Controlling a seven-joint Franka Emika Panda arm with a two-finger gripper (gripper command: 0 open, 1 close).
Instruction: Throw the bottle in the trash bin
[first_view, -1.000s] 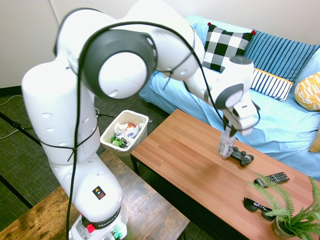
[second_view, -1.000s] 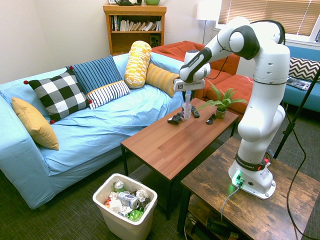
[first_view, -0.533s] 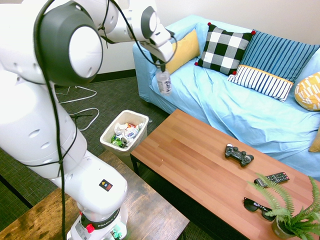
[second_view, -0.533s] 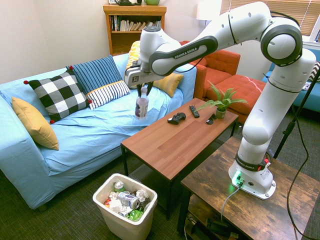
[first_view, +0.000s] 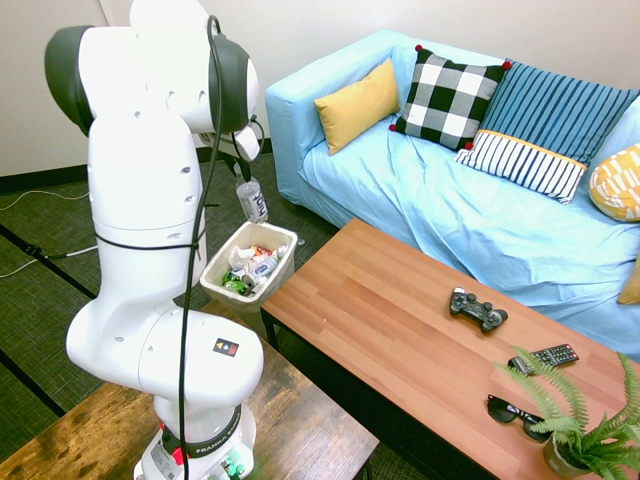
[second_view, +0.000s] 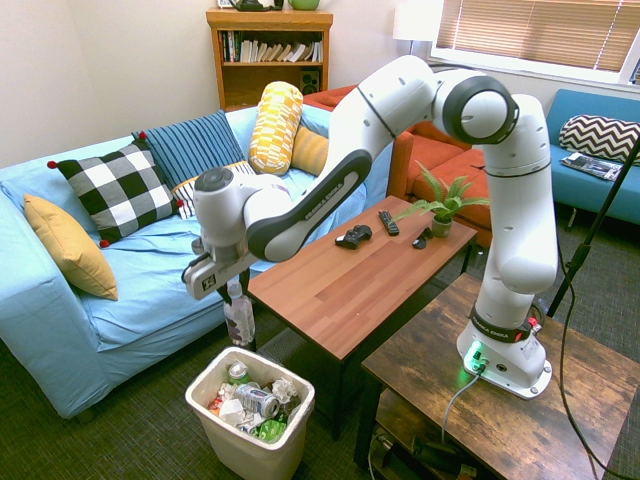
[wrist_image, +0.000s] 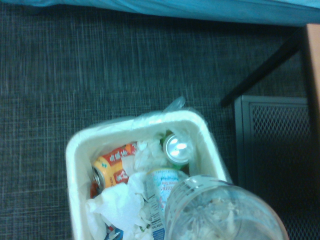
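Observation:
My gripper (second_view: 236, 293) is shut on the cap end of the small clear bottle (second_view: 239, 320), which hangs upright just above the white trash bin (second_view: 205, 375) on the floor. From the first exterior view the bottle (first_view: 252, 199) hangs over the far edge of the bin (first_view: 214, 289), with the gripper (first_view: 243, 176) above it. The wrist view looks straight down past the bottle's clear base (wrist_image: 220, 210) into the bin (wrist_image: 71, 170), which is filled with cans, paper and wrappers.
The wooden coffee table (second_view: 340, 280) stands right of the bin and bears a black game controller (second_view: 351, 236), a remote (second_view: 388, 222), sunglasses (second_view: 421, 238) and a potted fern (second_view: 442, 205). The blue sofa (second_view: 150, 270) with cushions runs behind. A dark wooden side table (second_view: 520, 400) is nearby.
The arm has swung from over the coffee table across to the bin, carrying the bottle until it hangs just above the bin's rim. The grip on it is unchanged.

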